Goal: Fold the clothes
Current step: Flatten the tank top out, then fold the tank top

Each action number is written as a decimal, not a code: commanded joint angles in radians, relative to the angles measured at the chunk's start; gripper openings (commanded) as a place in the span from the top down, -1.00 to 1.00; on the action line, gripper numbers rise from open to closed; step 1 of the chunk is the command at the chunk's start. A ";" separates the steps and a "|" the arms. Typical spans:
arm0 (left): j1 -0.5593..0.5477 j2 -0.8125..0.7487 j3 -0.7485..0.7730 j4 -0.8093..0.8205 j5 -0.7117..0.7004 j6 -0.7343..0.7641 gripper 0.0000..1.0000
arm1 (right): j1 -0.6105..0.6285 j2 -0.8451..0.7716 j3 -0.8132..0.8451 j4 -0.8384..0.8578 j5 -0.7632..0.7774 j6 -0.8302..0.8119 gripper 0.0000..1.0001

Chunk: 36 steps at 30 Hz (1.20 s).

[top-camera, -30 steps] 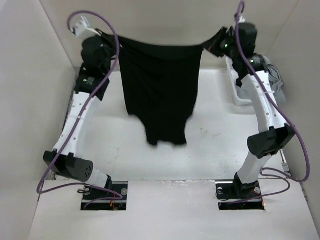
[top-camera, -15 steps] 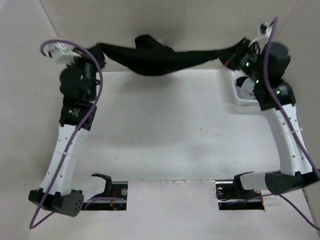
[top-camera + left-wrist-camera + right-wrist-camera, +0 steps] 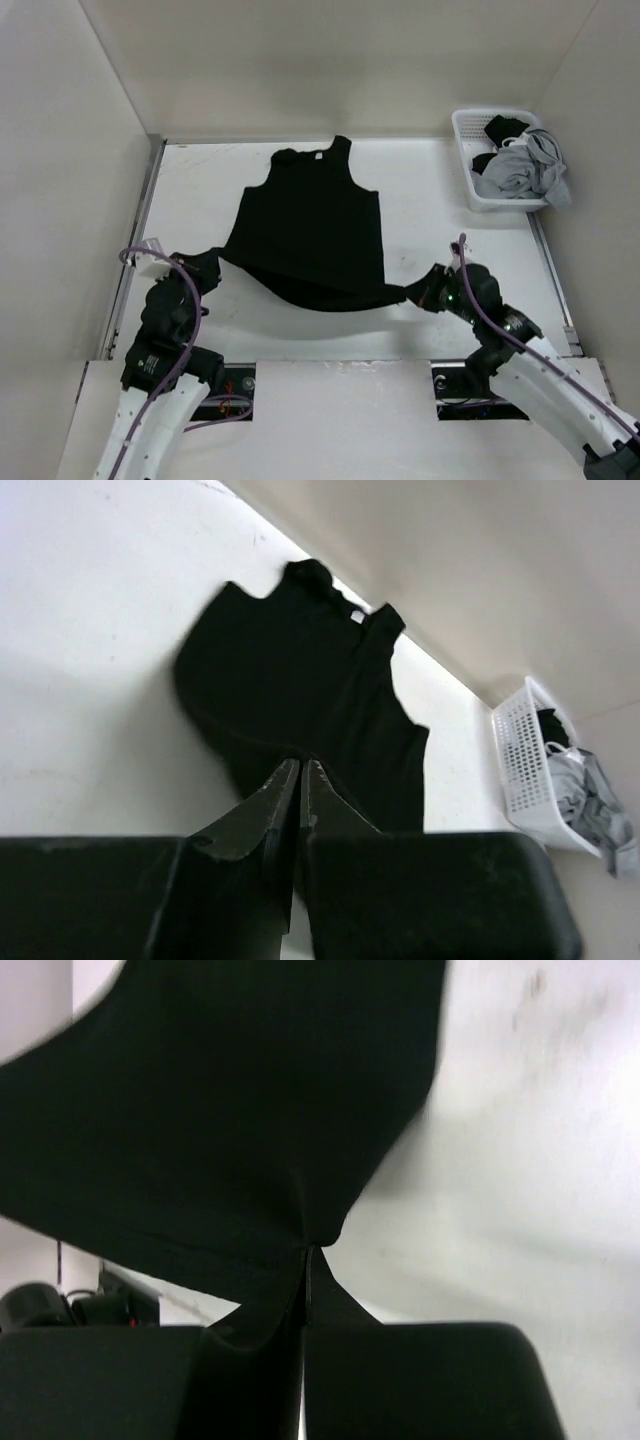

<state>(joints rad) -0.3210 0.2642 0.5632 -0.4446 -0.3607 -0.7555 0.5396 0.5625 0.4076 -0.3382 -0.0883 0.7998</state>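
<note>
Matte black sleeveless cloth garment is spread out, neck at 12 o'clock. Its hem corners are pinched by the closed left gripper at 7 o'clock and the closed right gripper at 5 o'clock. No fold is yet made.

The white flat table carries two things. A plain black sleeveless cloth garment lies spread flat across its middle, neck and small white tab towards the far wall. Its near hem is drawn out into a point at each side, near the table's front edge. A white plastic mesh basket stands in the far right corner, well apart from the garment.
</note>
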 commanded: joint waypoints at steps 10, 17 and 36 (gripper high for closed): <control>-0.004 -0.203 0.007 -0.324 -0.050 -0.216 0.93 | 0.391 -0.169 -0.066 -0.115 0.214 0.292 1.00; 0.044 0.094 0.023 0.069 -0.076 -0.170 0.92 | 0.158 0.282 0.193 0.177 0.099 0.024 1.00; 0.311 1.508 0.811 0.580 0.049 -0.091 0.28 | -0.290 1.603 1.465 0.297 -0.211 0.015 0.11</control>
<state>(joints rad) -0.0406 1.7889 1.3369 0.1192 -0.3477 -0.8692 0.2485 2.1101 1.8000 -0.0471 -0.2680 0.7921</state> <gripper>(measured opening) 0.341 0.393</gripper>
